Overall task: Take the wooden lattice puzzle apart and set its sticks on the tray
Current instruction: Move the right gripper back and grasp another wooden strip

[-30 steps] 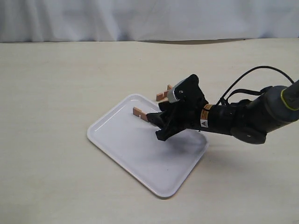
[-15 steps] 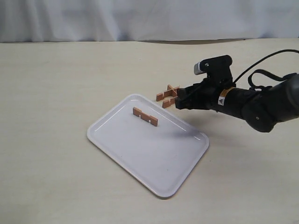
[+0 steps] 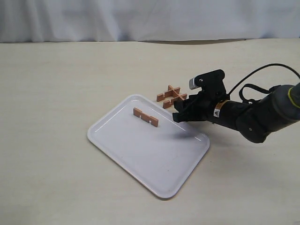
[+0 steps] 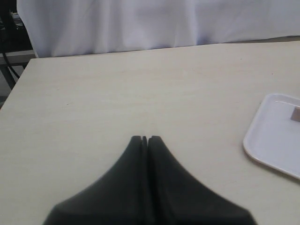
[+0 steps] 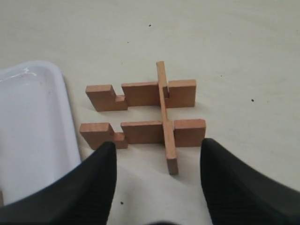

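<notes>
The reddish-brown wooden lattice puzzle (image 3: 170, 96) (image 5: 149, 115) lies on the table just beyond the tray's far corner, with three sticks still crossed. One loose stick (image 3: 146, 117) rests on the white tray (image 3: 140, 154) (image 5: 33, 136) near its far edge. My right gripper (image 3: 180, 112) (image 5: 157, 150) is open and empty, hovering just short of the puzzle beside the tray's right rim. My left gripper (image 4: 146, 138) is shut with nothing in it, over bare table far left of the tray (image 4: 276, 140); it is out of the exterior view.
A white curtain (image 3: 150, 18) hangs behind the beige table (image 3: 56, 93). The table's left edge and dark gear beyond it (image 4: 9, 42) show in the left wrist view. A black cable (image 3: 253, 77) loops above the right arm.
My right gripper left the stick on the tray, swung back to the puzzle, and has now dropped lower and nearer to it. The left gripper's earlier position is not shown.
</notes>
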Tool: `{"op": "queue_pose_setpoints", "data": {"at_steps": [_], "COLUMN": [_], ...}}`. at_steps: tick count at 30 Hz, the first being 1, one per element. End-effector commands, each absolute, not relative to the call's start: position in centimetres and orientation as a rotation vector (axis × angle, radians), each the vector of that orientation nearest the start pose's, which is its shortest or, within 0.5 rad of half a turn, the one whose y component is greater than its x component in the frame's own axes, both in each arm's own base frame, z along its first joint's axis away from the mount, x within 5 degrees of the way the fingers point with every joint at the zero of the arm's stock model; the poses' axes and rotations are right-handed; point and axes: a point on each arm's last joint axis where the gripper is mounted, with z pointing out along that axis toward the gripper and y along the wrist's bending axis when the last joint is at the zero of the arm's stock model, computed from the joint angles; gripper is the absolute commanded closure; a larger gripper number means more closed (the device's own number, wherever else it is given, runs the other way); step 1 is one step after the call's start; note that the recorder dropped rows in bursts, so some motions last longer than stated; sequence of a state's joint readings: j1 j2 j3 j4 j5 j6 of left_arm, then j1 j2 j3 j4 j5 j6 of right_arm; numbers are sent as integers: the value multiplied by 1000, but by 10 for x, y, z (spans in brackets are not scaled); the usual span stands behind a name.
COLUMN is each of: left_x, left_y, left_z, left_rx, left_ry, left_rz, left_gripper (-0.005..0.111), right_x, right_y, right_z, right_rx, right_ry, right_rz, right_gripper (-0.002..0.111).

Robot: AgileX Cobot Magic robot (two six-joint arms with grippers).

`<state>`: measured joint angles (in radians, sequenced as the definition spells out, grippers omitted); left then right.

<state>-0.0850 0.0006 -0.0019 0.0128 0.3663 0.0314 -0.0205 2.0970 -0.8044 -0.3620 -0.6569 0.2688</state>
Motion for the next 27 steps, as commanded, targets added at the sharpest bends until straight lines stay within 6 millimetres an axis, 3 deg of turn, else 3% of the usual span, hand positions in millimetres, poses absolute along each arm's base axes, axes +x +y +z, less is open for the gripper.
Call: {"op": "queue_pose_setpoints", "data": {"at_steps": [1,5,9,21,27], "left_x": [53,53,53,53,53], "left_y": [-5,-5,-5,-5,-5], "left_z": [181,181,181,181,181], "left_rx": [122,122,122,122,122], "left_ry": [1832,1832,1832,1832,1832], "left_rz": [-31,-31,-31,-31,-31], "left_gripper": [107,107,107,107,107], "right_x": [361,364,362,363,353], "right_y": [11,11,11,10,9], "right_z": [68,68,61,68,94], "right_rx": [-134,-132,-211,-207,-158], "right_ry": [2109,2106,2116,2095,2020], "right_rz": [206,199,156,155,155], "right_gripper": [56,68,102,104,104]}}
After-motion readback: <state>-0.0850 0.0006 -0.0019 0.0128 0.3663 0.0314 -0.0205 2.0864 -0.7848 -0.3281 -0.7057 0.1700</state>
